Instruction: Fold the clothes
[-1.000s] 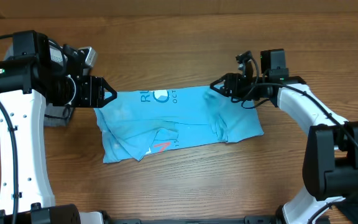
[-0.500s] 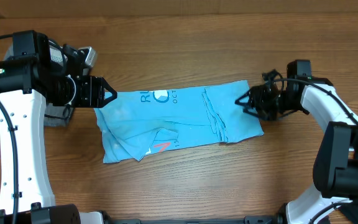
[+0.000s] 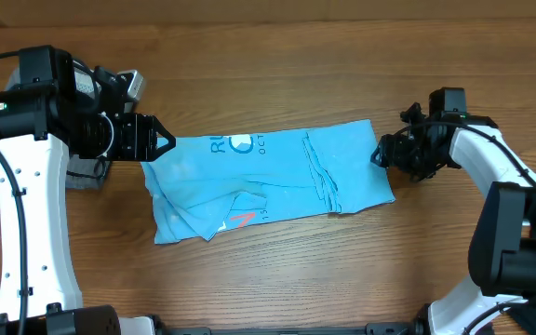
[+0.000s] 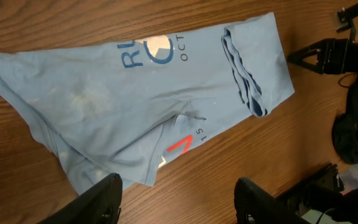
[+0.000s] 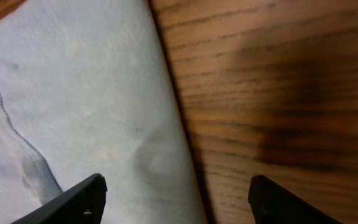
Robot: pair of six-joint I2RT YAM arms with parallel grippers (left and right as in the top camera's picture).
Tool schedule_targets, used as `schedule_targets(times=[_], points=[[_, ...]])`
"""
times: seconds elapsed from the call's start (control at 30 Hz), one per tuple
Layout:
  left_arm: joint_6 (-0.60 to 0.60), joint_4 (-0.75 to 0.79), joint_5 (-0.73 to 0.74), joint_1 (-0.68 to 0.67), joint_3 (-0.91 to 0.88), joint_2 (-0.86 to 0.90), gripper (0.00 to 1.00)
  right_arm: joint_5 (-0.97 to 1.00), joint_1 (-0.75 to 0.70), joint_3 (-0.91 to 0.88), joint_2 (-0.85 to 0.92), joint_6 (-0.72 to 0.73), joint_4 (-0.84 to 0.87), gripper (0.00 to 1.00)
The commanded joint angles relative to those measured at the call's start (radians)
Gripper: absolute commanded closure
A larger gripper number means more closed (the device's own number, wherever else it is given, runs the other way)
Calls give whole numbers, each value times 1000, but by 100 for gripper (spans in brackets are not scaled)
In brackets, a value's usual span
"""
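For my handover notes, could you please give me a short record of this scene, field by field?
Surface: wooden table
Garment: light-blue T-shirt, folded into a long band, lettering up
Rumpled part: lower left corner
Left side: left gripper open, empty, by the shirt's upper left corner
Right side: right gripper open, empty, at the shirt's right edge

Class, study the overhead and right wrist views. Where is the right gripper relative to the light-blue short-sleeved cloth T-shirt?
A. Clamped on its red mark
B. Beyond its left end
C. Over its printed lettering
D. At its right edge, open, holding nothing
D: the right gripper sits at the right edge of the light-blue T-shirt, and its jaws stand apart over cloth and bare wooden table with nothing between them.
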Motion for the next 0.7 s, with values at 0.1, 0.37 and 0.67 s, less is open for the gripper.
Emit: schedule_targets(times=[0.1,0.37,0.67], points=[[19,4,2,-7,16,-13,38,-159,-117,5,11,-36,37,21],[19,4,2,-7,16,-13,39,-235,-93,5,156,-80,35,35],[19,0,2,-7,16,-13,38,-347,-57,5,187,-156,-9,55]])
